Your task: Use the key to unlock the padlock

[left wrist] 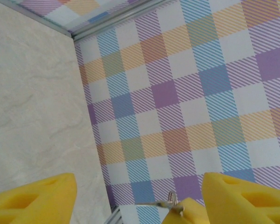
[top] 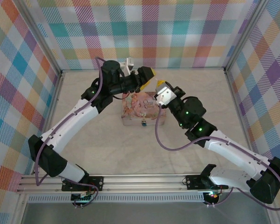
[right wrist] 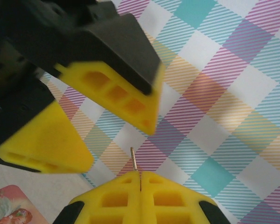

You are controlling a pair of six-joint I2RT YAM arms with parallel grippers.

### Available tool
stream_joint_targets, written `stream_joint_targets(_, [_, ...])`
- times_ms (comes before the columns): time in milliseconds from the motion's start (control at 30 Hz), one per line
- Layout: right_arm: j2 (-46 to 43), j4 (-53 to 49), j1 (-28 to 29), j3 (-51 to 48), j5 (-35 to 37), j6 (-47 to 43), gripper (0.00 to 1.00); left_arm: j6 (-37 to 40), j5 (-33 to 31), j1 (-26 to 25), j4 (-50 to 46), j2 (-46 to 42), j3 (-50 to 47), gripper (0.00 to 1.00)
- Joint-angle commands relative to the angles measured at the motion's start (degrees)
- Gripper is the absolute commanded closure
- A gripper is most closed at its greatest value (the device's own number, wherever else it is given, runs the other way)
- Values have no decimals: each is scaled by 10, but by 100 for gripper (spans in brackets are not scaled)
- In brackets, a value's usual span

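Handover step, I'd judge: right hand pinched tight on the key, aloft between the left hand and its spread fingers. Padlock hangs at the tin front; next needs a careful regrasp.

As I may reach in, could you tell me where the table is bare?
Bare: the near stretch between the pink tin and the arm bases; the far right corner. Crowded: above the tin's far edge, where left claw and right claw sit close.
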Motion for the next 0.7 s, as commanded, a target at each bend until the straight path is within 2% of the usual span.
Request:
stream_joint_targets(0, [5, 32, 10, 4, 15, -28, 100, -15, 20, -9, 19, 5, 32, 32])
stream_joint_targets(467, [29, 53, 27, 1, 42, -79, 100, -6, 11, -11, -27, 4, 43, 57])
stream_joint_targets(667, [31, 52, 30, 0, 44, -87, 100, -4, 10, -11, -31, 7, 43, 73])
